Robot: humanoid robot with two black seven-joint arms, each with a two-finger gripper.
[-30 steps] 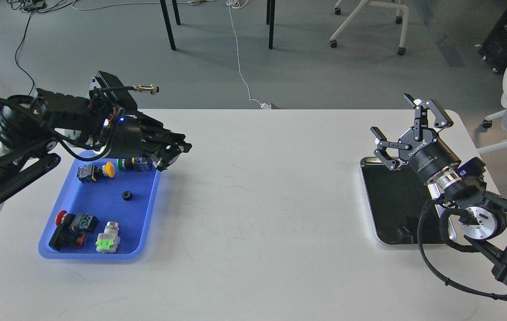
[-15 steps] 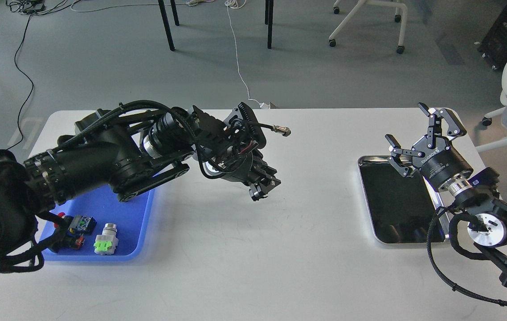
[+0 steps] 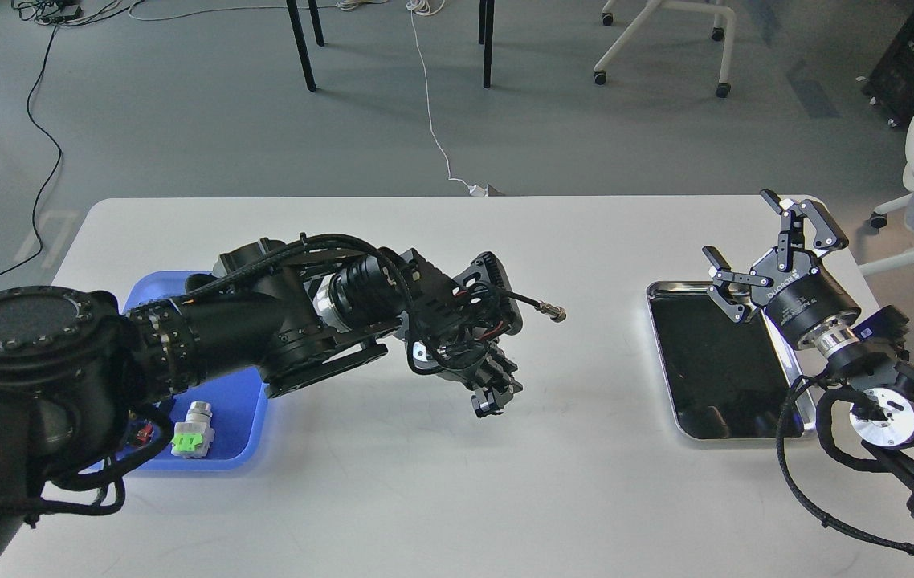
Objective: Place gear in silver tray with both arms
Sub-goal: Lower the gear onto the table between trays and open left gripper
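The silver tray [image 3: 712, 361] lies at the right of the white table, its dark bottom bare. My right gripper [image 3: 742, 229] is open and empty, held above the tray's far right corner. My left arm reaches across to the table's middle. Its gripper [image 3: 491, 397] points down just above the tabletop, between the blue tray and the silver tray. It looks small and dark, so I cannot tell its fingers apart or see anything in it. The gear does not show anywhere; my left arm hides most of the blue tray.
The blue plastic tray [image 3: 242, 401] sits at the left, largely under my left arm, with a green-and-white switch part [image 3: 193, 429] showing in it. Chairs and cables stand on the floor beyond the table's far edge.
My left arm has swung from over the blue tray to the table's middle, and its gripper has come lower and further right. My right gripper has drawn back slightly to the right and stays open.
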